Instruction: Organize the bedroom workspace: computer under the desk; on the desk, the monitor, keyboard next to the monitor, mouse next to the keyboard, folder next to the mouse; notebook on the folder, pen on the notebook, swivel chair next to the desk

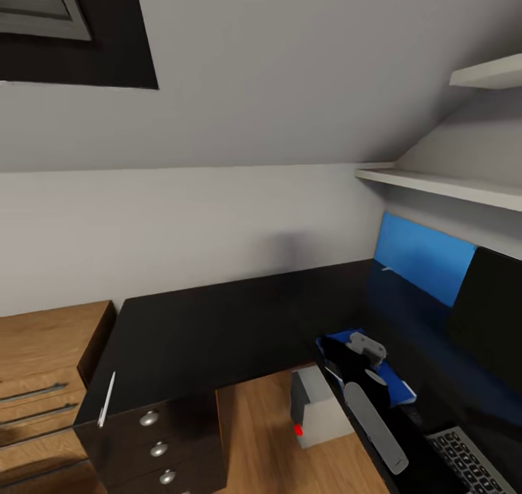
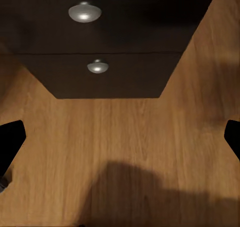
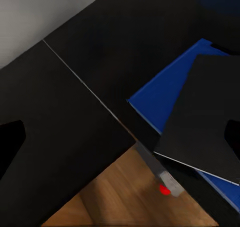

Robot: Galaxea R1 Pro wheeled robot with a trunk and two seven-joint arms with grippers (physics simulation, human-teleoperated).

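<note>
Folder [image 1: 391,378], blue, lies on the desk [image 1: 239,320] at its front edge, right wing, with the black notebook [image 3: 205,117] stacked on top; in our right wrist view the notebook covers most of it, blue showing along two sides. No readable labels or writing on anything.

Pen [image 1: 107,400], white, lies on the desk's far left end, near the front corner above the drawer unit [image 1: 156,443], well apart from the folder. Computer [image 1: 315,407], grey box with a red spot, sits on the wood floor [image 1: 254,436] under the desk's right wing, just below the folder's edge. Keyboard [image 1: 467,461] is at the right wing's near end; monitor [image 1: 493,320] stands behind it, in front of a blue panel [image 1: 420,254].

Our right arm reaches over the folder, right gripper [image 1: 366,349] hovering above the notebook, fingers spread wide, holding nothing. Our left gripper [image 2: 120,137] hangs over bare floor facing the drawer unit's knobs [image 2: 85,12], fingers also wide apart, empty.

Open room: desk corner and left wing are bare apart from the pen. Floor in the desk's inner angle is open beside the computer.
</note>
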